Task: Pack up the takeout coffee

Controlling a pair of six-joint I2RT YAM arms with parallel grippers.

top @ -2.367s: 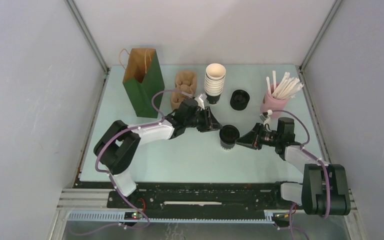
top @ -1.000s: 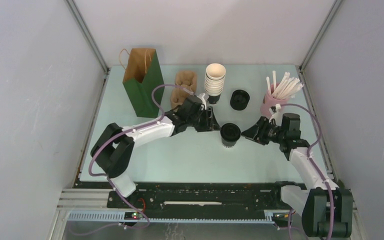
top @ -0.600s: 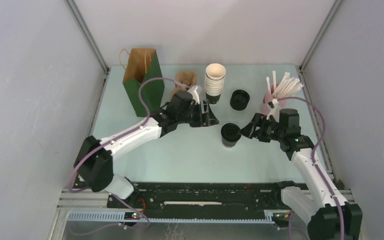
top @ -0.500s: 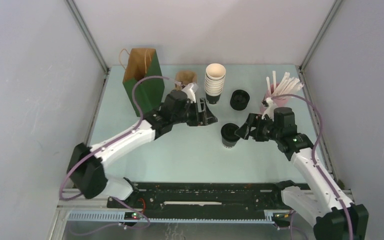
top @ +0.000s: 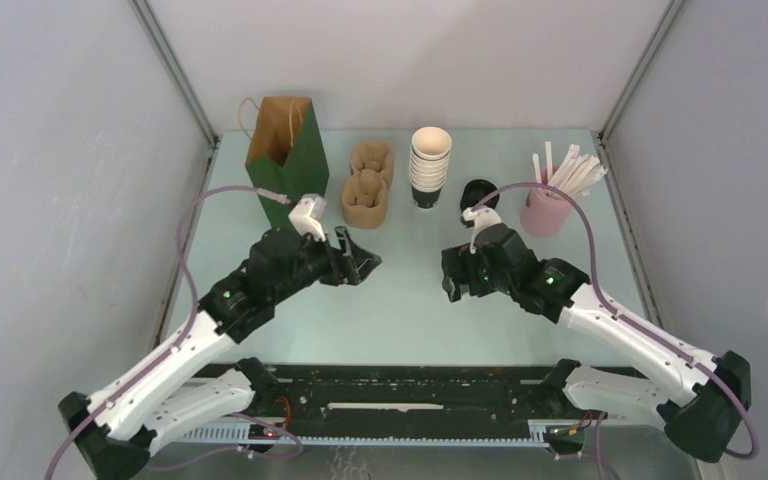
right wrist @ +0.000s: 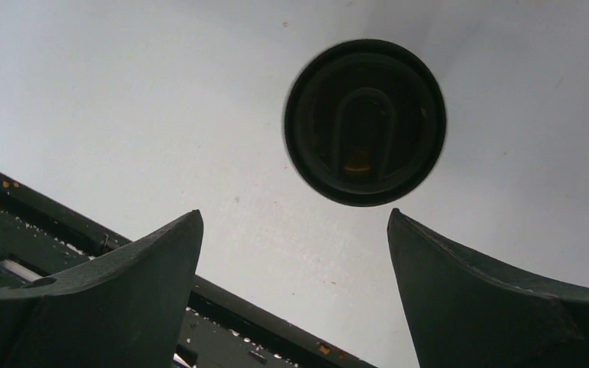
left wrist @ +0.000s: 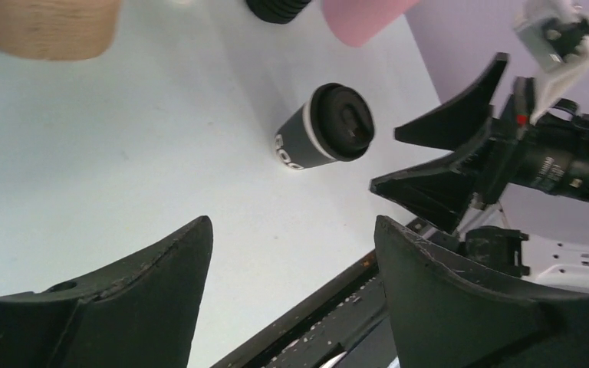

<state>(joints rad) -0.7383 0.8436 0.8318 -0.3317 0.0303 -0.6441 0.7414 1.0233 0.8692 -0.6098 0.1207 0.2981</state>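
Just below right claw (right wrist: 294, 218): coffee (right wrist: 364, 123)

Cup stack (top: 431, 165), pink straw holder (top: 545, 211)

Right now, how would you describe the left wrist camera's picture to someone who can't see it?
A small, dark, lidded takeout coffee stands alone on a pale table, touched by nothing. The left gripper frames the foreground with its open fingers, and the right gripper, also open, reaches in from the picture's right side.
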